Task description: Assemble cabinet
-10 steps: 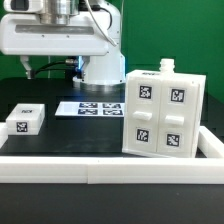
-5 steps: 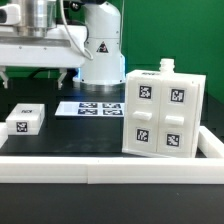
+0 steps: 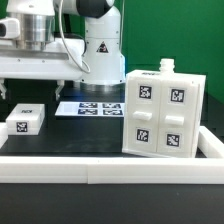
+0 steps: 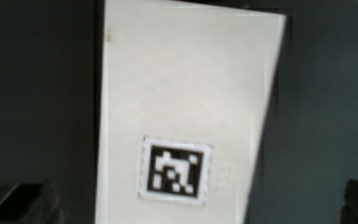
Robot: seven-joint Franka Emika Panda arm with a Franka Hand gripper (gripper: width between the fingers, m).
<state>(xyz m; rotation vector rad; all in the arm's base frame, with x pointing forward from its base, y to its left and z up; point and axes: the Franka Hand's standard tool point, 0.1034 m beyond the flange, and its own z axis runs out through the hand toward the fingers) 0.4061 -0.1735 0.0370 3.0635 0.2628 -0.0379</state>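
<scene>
One cabinet stands at the exterior view's right, well apart from the spread hand

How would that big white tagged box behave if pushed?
The cabinet looks like rigid plastic, so it probably stays stiff. Its broad flat base on the table suggests it would slide rather than tip or roll. Its smooth faces may be slippery to grip.

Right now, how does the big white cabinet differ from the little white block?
The cabinet is far larger and stands tall; the small block is low and flat. The cabinet's front shows four tags, the small block's top just one. Both are white with black-and-white tags.
</scene>
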